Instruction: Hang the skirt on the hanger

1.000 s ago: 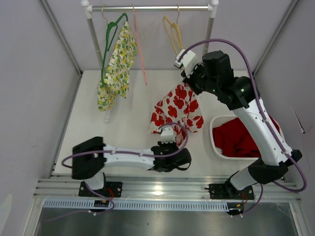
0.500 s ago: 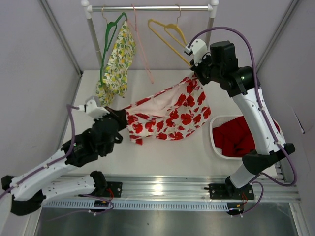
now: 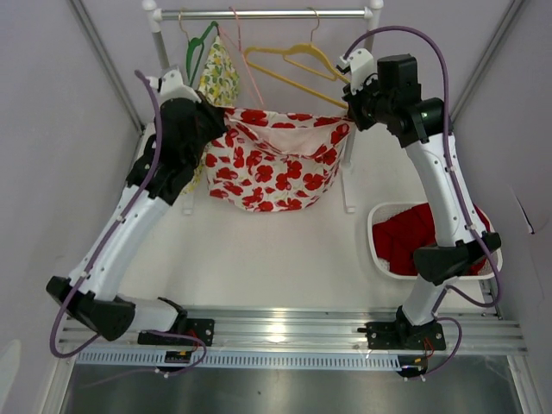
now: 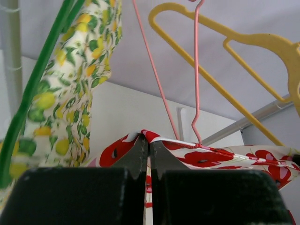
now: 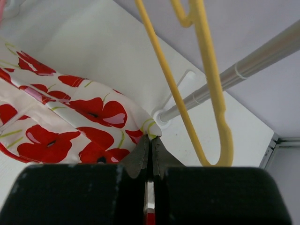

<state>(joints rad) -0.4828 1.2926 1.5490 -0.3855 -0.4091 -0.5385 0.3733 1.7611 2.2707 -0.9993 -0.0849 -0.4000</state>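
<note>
The skirt (image 3: pixel 276 159), white with red poppies, hangs stretched between both grippers just below the rail (image 3: pixel 259 14). My left gripper (image 3: pixel 221 117) is shut on its left top corner. In the left wrist view the jaws (image 4: pixel 149 141) pinch the skirt's hem (image 4: pixel 206 157), with a thin pink hanger (image 4: pixel 161 93) right behind it. My right gripper (image 3: pixel 348 117) is shut on the right top corner; in the right wrist view its jaws (image 5: pixel 150 138) clamp the skirt's edge (image 5: pixel 70 122). An empty yellow hanger (image 3: pixel 289 67) hangs just above and behind the skirt's top edge and shows close by (image 5: pixel 206 70).
A green hanger (image 3: pixel 197 52) with a lemon-print garment (image 3: pixel 216 78) hangs at the rail's left, close to my left arm. The rack's right post (image 3: pixel 347 181) stands behind the skirt. A white basket (image 3: pixel 372 241) holding red cloth sits at the right.
Both arms have moved back toward the rail, the left one swinging up from the table's front. The skirt has left the table and now hangs spread between them.
</note>
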